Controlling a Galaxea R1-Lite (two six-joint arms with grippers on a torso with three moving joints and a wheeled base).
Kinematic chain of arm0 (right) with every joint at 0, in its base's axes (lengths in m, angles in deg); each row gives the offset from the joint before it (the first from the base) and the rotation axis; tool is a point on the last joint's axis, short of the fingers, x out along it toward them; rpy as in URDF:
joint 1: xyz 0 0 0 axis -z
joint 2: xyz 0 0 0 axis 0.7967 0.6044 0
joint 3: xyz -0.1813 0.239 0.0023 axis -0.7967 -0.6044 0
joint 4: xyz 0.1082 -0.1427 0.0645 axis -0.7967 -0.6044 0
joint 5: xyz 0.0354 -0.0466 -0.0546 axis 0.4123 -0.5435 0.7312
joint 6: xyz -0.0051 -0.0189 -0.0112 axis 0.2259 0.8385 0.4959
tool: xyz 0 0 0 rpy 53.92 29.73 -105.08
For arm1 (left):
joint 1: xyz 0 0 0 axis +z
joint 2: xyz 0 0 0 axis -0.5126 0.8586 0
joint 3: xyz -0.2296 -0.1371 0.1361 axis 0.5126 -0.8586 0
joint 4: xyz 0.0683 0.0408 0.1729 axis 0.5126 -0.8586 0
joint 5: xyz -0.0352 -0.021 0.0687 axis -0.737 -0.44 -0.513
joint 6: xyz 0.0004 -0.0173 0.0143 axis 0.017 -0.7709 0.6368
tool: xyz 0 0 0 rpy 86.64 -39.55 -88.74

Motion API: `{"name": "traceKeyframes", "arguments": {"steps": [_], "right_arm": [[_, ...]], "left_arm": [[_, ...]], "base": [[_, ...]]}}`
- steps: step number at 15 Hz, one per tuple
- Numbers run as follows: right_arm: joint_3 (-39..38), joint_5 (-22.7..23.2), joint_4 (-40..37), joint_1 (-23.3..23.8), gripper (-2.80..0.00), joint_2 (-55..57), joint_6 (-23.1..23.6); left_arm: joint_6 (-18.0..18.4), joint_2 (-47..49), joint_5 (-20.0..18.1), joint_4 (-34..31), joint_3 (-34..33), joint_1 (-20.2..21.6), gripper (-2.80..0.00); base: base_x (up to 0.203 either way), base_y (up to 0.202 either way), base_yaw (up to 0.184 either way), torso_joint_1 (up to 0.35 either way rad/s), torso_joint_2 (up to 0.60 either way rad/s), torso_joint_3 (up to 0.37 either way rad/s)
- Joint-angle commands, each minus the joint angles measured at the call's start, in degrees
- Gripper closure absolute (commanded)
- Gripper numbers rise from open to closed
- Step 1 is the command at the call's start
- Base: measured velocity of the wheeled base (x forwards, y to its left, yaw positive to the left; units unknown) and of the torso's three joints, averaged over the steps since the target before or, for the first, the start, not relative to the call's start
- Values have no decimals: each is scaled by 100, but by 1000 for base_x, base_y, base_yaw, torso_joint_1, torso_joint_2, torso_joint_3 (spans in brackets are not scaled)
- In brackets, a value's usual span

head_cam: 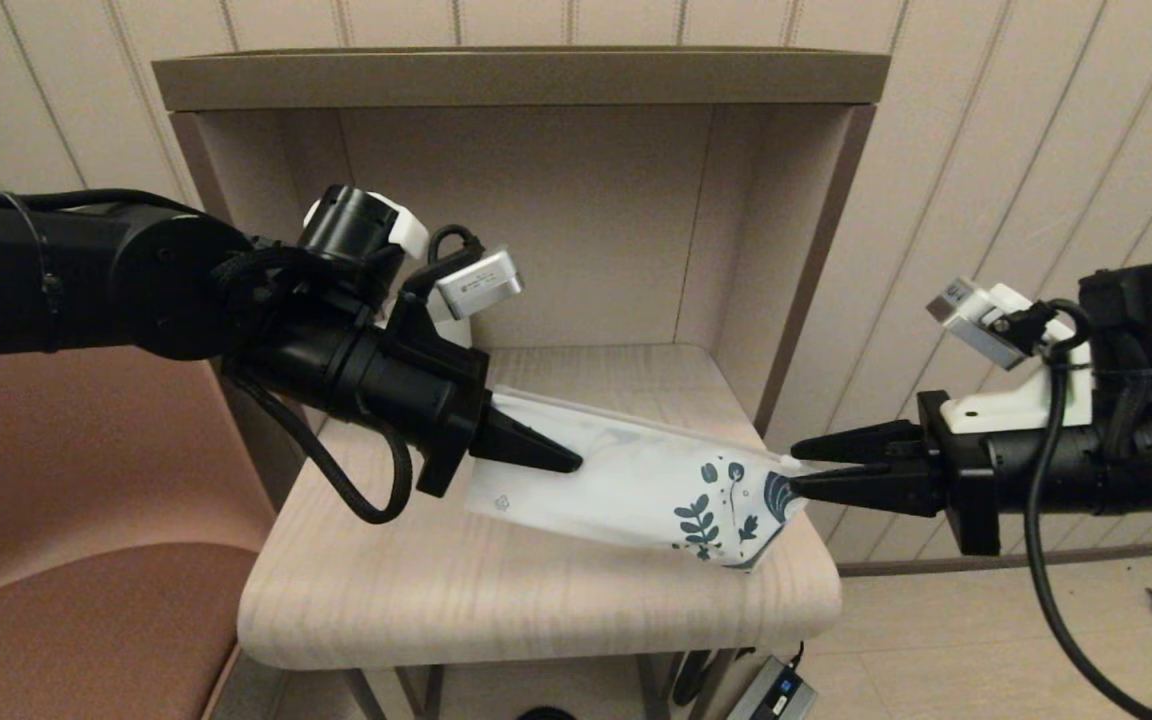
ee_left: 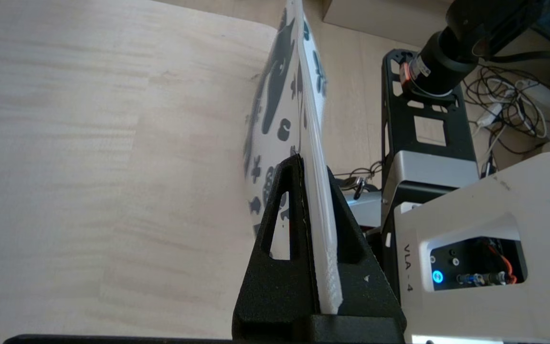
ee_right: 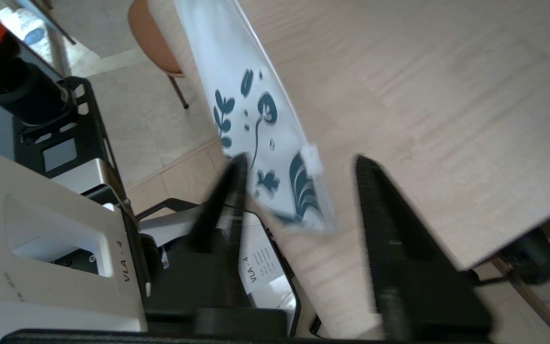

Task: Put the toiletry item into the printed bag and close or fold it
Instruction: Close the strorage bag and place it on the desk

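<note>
With my left end effector (head_cam: 561,462) clamped on the bag (head_cam: 636,480) at 9 o'clock, I guide the open, empty right end effector (head_cam: 798,467) squarely onto the 3 o'clock slider.

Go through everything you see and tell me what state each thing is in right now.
Bag: held off the table, tilted, printed end toward the right arm.
Left pincer: shut on the bag's zip edge.
Right pincer: open, fingers either side of the bag's printed end.
Toiletry item: not visible.
</note>
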Motion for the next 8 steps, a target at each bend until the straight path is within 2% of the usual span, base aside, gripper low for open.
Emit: {"name": "traceKeyframes", "arguments": {"steps": [1,2,8], "right_arm": [[-6,37,6,-32,-280,-5,18],[2,42,6,-32,0,-14,10],[280,51,-12,38,0,-23,-307]], "left_arm": [[23,32,-30,-13,-2,-4,0],[32,46,-30,-13,7,-18,0],[14,-7,-39,22,-352,26,0]], "base": [[0,0,0,0,0,0],[0,0,0,0,0,0],[0,0,0,0,0,0]]}}
